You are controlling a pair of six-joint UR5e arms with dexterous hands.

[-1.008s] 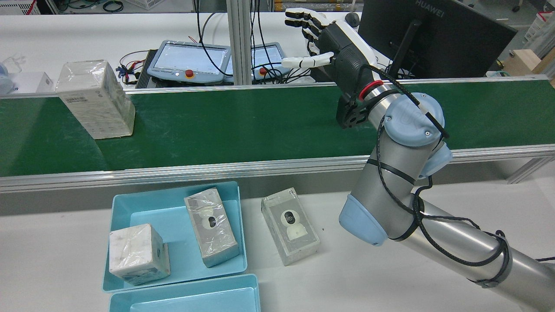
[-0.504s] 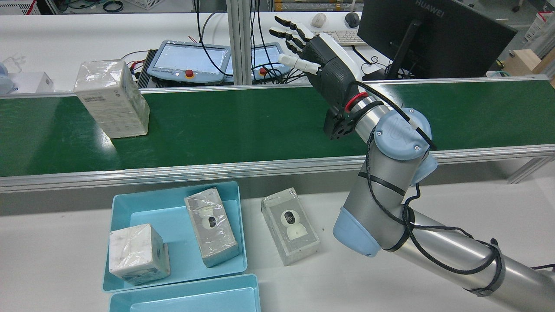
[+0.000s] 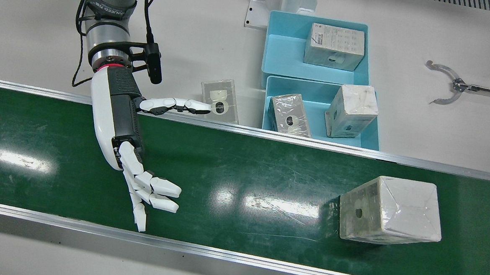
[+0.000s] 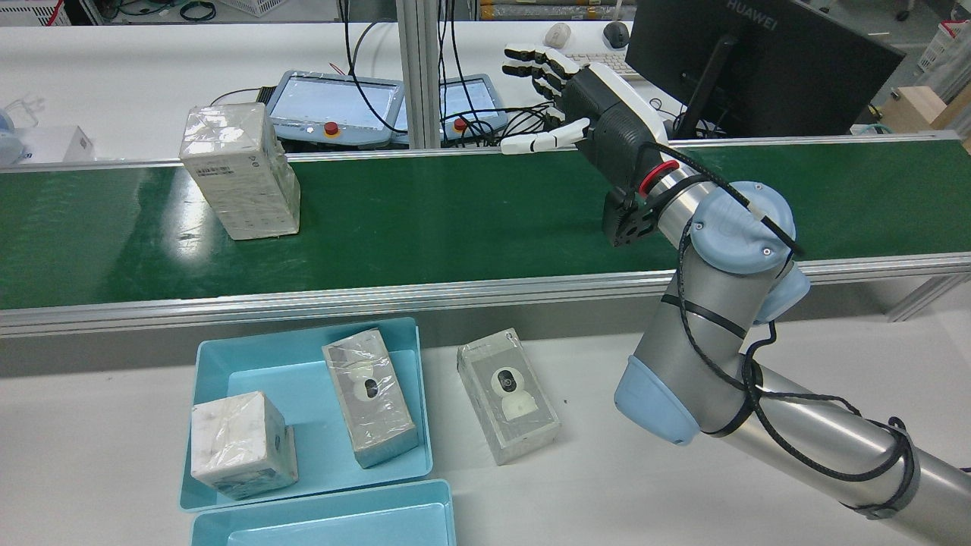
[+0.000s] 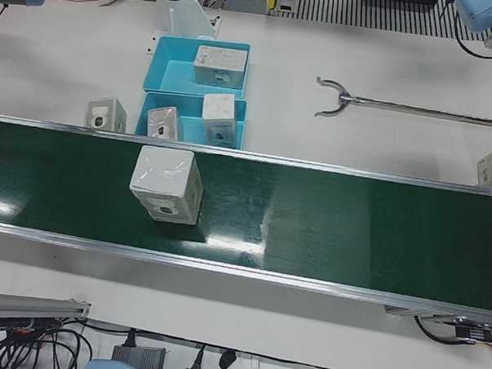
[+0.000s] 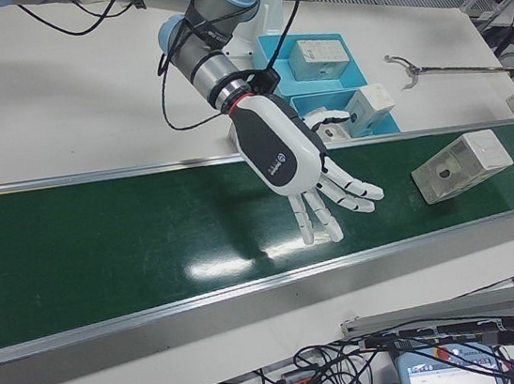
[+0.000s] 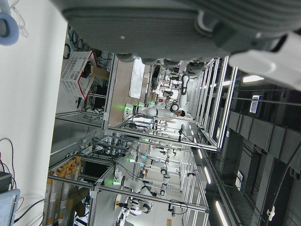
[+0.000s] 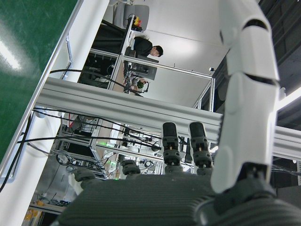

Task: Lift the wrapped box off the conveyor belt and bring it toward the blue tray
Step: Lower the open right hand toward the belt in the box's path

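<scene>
Riding belt, wrapped box now nearer right robot hand; fingers spread, holding nothing.

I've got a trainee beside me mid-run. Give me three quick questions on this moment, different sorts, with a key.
1. True or false: the right hand already grips the wrapped box.
2. How many wrapped boxes lie in the blue tray nearest the conveyor belt?
3. Multiple choice: the box with the camera picture lies A) on the belt, B) on the white table beside the tray, C) in the hand.

Key: 1 false, the hand hangs open above the belt, apart from the box; 2 two; 3 B.
</scene>
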